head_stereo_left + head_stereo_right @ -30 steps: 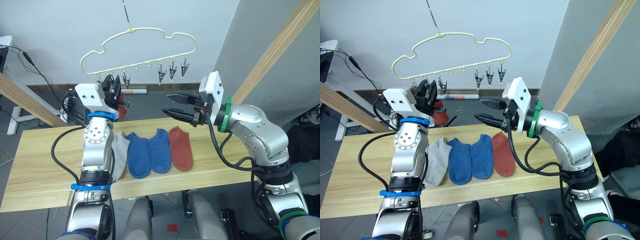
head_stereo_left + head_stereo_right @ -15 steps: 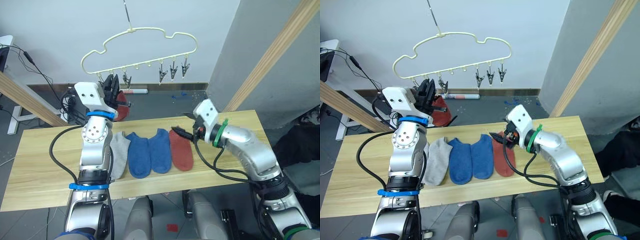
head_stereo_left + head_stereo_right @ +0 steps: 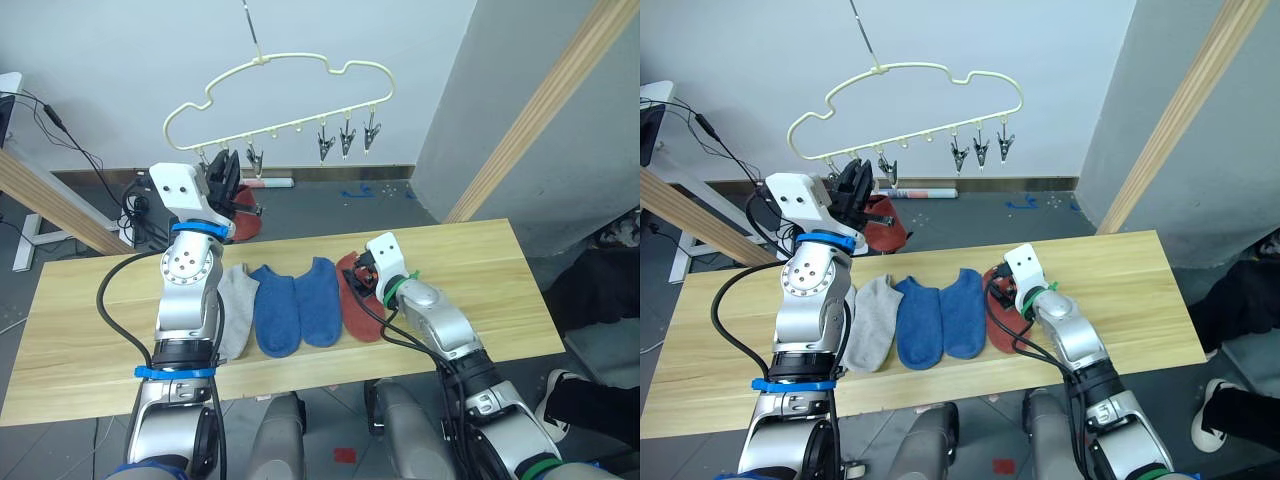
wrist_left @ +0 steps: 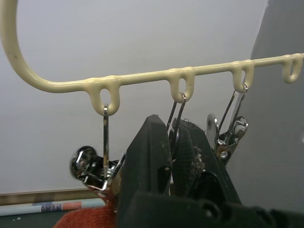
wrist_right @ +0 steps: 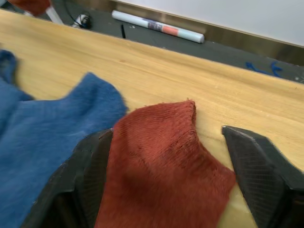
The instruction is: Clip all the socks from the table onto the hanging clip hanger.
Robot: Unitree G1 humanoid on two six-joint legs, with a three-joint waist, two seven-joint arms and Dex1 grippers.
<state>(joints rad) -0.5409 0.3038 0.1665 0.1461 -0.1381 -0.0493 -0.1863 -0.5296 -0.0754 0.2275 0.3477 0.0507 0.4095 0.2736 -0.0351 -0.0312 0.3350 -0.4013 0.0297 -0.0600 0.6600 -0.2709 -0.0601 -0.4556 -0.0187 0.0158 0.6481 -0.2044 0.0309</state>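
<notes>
The pale-yellow clip hanger [image 3: 280,70] hangs above the far side of the table [image 3: 90,320]. My left gripper [image 3: 222,180] is raised to its left clips, fingers [image 4: 147,161] shut around the second clip [image 4: 178,118]. A rust red sock [image 3: 246,224] dangles just behind and below it, under the first clip [image 4: 90,164]. On the table lie a grey sock [image 3: 238,310], two blue socks [image 3: 275,310] [image 3: 320,300] and another rust red sock [image 3: 362,312]. My right gripper [image 3: 358,280] is low and open, with one finger [image 5: 90,175] on each side of that red sock's cuff [image 5: 161,137].
Three free clips [image 3: 345,140] hang at the hanger's right end. Slanted wooden poles stand at the left [image 3: 50,200] and right [image 3: 540,110]. A tube [image 5: 156,27] and cables lie on the floor beyond the table. Bare planks extend on both sides of the socks.
My right gripper has come down from beside the hanger to the red sock's cuff on the table, still open. The left gripper has stayed at the left clips.
</notes>
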